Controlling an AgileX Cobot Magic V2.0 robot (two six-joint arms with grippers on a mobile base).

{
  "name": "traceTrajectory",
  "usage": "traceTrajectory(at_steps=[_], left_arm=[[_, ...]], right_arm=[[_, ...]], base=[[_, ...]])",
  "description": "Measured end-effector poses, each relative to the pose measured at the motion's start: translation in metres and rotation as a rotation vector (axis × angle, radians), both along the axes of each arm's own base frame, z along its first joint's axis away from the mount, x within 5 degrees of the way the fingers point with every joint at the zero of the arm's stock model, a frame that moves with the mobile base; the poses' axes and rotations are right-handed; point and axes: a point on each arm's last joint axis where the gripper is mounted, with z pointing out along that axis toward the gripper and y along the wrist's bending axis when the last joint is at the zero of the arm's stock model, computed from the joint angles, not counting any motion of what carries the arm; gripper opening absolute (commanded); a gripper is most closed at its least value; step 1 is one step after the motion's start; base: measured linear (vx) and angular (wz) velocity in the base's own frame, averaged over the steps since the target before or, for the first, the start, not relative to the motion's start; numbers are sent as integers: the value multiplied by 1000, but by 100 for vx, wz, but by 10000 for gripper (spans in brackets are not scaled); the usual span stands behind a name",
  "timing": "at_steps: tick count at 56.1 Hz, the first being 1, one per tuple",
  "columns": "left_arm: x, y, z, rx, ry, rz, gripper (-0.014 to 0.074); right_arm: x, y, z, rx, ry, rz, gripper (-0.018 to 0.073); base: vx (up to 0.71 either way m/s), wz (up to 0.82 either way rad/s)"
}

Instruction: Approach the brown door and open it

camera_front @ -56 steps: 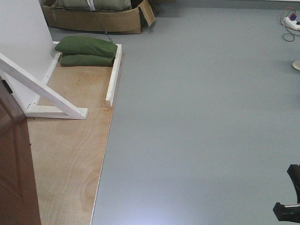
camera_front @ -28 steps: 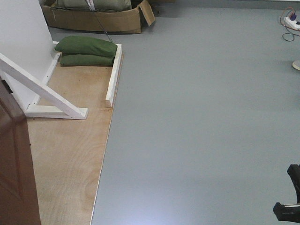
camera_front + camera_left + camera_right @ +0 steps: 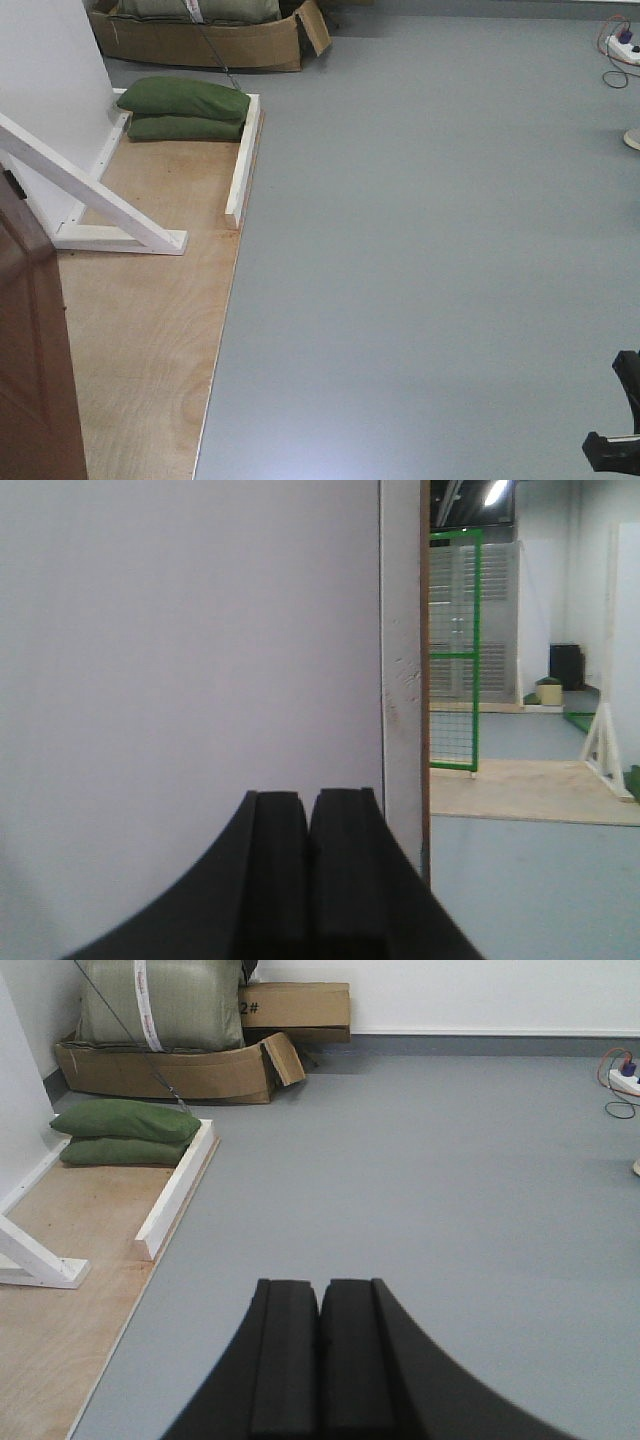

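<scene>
Jaws of left gripper [image 3: 308, 880] and right gripper [image 3: 320, 1360] are pressed together, nothing held. Door [image 3: 30, 360] is seen just beside brace [image 3: 100, 192], on its near side. Judged heavy, rigid, glossy; handle, unseen, is to be gripped.

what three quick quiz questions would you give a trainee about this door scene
1. True or false: the right end effector is shut and holds nothing.
2. Where does the brown door show in the front-facing view? A) lower left edge B) upper right corner C) centre
3. How many green bags lie stacked one on the other?

Key: 1 true; 2 A; 3 two.
</scene>
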Motion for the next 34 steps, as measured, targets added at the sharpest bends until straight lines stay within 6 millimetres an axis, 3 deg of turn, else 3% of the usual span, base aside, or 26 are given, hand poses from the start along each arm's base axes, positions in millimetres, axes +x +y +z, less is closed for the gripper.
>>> traceTrajectory(at_steps=[13, 34], left_arm=[[9, 8, -5, -13, -61, 9, 17], [33, 12, -13, -95, -236, -248, 17]], right_arm=[[0, 0, 0, 0, 0, 0, 0], [0, 0, 0, 0, 0, 0, 0]], base=[[0, 0], [0, 0]])
